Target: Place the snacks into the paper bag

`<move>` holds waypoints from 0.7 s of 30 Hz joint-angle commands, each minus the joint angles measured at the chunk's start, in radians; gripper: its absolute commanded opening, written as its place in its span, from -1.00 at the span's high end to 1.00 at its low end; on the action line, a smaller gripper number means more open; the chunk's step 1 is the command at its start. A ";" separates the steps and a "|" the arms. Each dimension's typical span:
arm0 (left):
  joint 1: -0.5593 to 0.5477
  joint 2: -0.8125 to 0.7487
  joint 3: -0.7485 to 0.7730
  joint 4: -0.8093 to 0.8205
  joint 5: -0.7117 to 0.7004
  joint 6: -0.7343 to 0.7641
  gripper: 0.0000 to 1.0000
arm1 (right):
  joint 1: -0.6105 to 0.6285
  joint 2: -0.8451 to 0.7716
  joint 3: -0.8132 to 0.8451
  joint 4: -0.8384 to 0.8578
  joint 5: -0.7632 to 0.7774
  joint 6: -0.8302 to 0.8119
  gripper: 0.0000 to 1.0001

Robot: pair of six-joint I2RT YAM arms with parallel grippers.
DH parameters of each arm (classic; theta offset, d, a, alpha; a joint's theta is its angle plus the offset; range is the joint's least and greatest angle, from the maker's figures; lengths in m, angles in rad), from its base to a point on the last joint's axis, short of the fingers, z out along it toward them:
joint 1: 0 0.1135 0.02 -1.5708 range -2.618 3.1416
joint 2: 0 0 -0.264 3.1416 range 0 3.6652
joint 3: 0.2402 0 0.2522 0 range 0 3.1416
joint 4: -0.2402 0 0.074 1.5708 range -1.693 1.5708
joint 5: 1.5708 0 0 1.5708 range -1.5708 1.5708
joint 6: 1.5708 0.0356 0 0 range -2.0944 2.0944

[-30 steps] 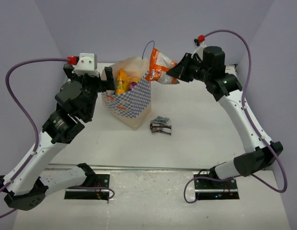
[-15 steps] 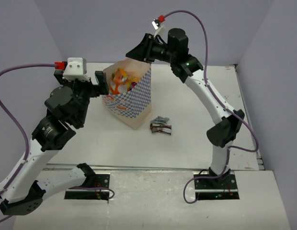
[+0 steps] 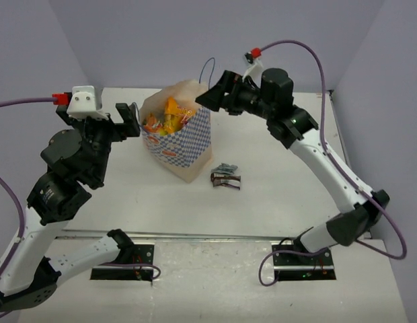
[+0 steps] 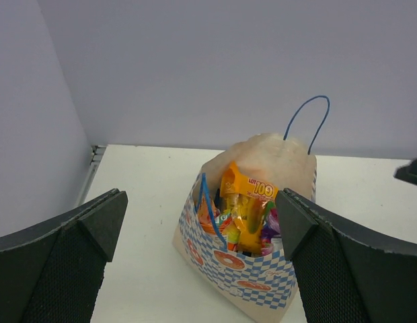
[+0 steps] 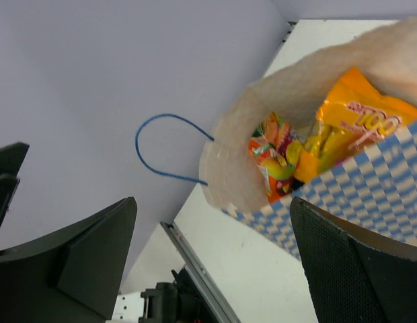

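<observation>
From above, a white paper carrier bag with blue-white checkered sides (image 3: 185,141) stands upright on the white table (image 3: 276,175), foil packets showing in its open mouth. The left gripper (image 3: 130,120) sits just left of the bag and the right gripper (image 3: 210,95) at its far right. Only this view shows a small dark brown bar (image 3: 226,180) lying outside, near the bag.

Left wrist: the jaws are spread wide and empty. A yellow-orange foil bag (image 4: 245,202) stands inside the carrier.

Right wrist: the jaws are wide apart, holding nothing. An orange packet with green (image 5: 272,155) is plainer here.
</observation>
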 commanded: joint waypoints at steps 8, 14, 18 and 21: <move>0.001 -0.001 -0.001 -0.013 0.052 -0.102 -1.00 | -0.050 -0.333 -0.668 -0.125 0.111 0.107 -0.98; 0.001 -0.005 -0.007 -0.030 0.074 -0.147 -1.00 | -0.103 -0.258 -0.840 -0.150 -0.002 0.129 -0.98; 0.001 -0.017 -0.007 -0.036 0.069 -0.162 -1.00 | -0.103 -0.200 -0.839 -0.190 0.087 0.082 -0.98; 0.001 -0.022 0.000 -0.038 0.057 -0.162 -1.00 | -0.103 -0.143 -0.812 -0.193 0.116 0.040 -0.98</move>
